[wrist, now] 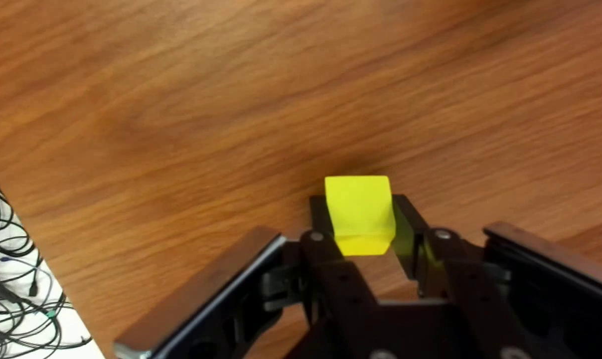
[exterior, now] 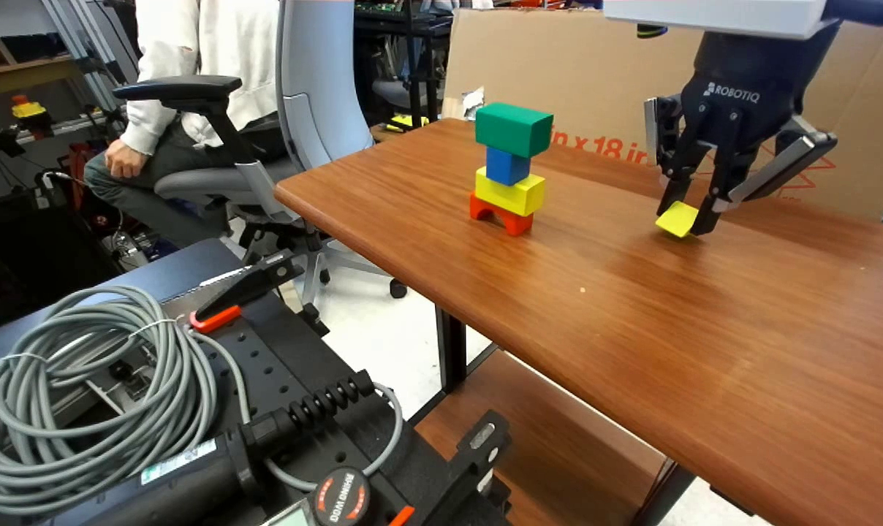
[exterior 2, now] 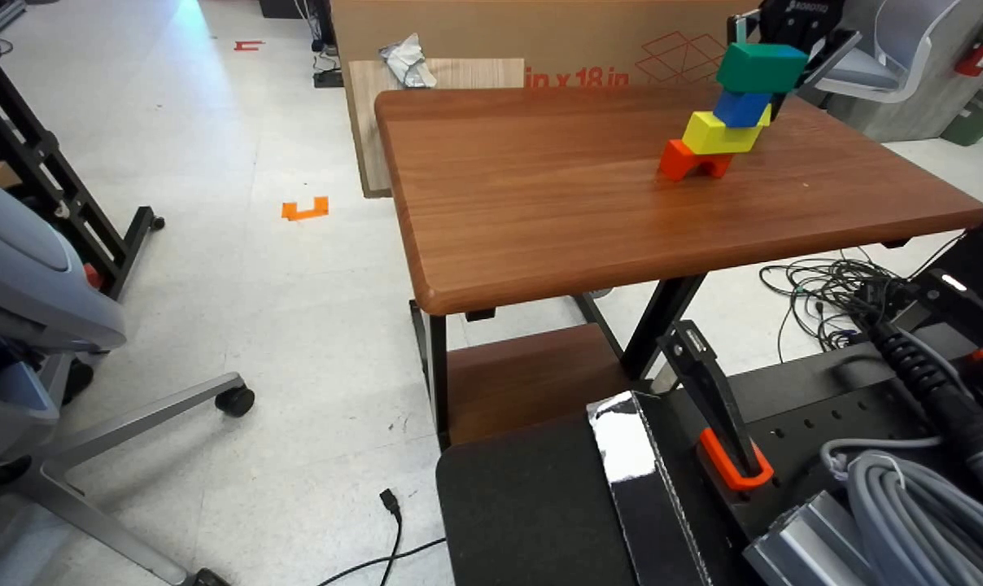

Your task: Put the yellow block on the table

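The largest place is taken by the table (exterior: 741,343), whose reddish-brown top is seen in all three views. Behind it a cardboard box (exterior: 595,73) is placed upright, with red print on its side. In an exterior view a grey chair (exterior: 321,88) is seen near the table, and a person (exterior: 222,51) is seated there, shown from the chest down. The foreground is occupied by a black bench (exterior: 295,343), on which a coil of grey cable (exterior: 193,394) is laid. The gripper (exterior: 684,218) is held low over the table and is pointed downward; in an exterior view it is partly covered by the stack (exterior 2: 719,134). In this stack, the green block (exterior: 513,129) is placed on top, the yellow piece (exterior: 507,191) is set third from above, the red arch (exterior: 516,223) is used as base, and the blue piece (exterior: 507,166) is put between green and yellow. The smallest, the yellow block (wrist: 361,209), is pinched at the tips of the two fingers (wrist: 404,227), which are brought close together, the gap being filled by it. Its face is tilted, and its lower edge is very near the wood; whether the table is touched cannot be told.
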